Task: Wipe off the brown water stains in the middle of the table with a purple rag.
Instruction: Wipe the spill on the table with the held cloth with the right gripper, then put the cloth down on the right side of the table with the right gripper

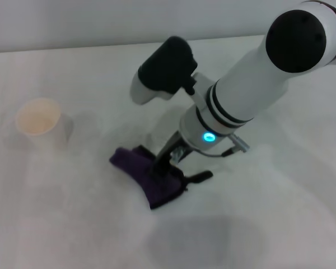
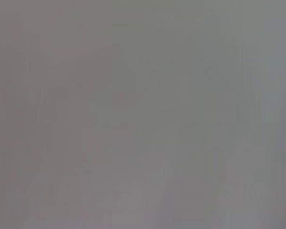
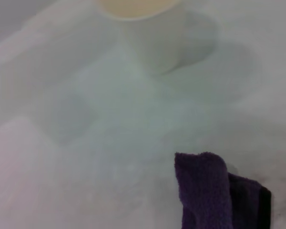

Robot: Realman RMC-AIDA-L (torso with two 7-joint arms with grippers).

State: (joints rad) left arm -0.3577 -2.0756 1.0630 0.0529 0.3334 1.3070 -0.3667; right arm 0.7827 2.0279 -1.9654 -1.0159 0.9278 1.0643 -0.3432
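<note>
The purple rag [image 1: 148, 185] lies bunched on the white table [image 1: 280, 218] near the middle, its black loop tail [image 1: 199, 177] trailing to the right. My right gripper [image 1: 160, 167] comes down from the upper right and is shut on the rag's top, pressing it against the table. In the right wrist view a raised fold of the rag [image 3: 205, 191] stands up off the surface. A faint brownish stain shows beside the rag; any spot under the rag is hidden. The left gripper is out of view, and the left wrist view shows only a plain grey surface.
A white paper cup [image 1: 39, 122] stands upright at the left, well apart from the rag; in the right wrist view the cup [image 3: 150, 33] sits beyond the rag. The right arm's white forearm [image 1: 252, 89] spans the upper right of the table.
</note>
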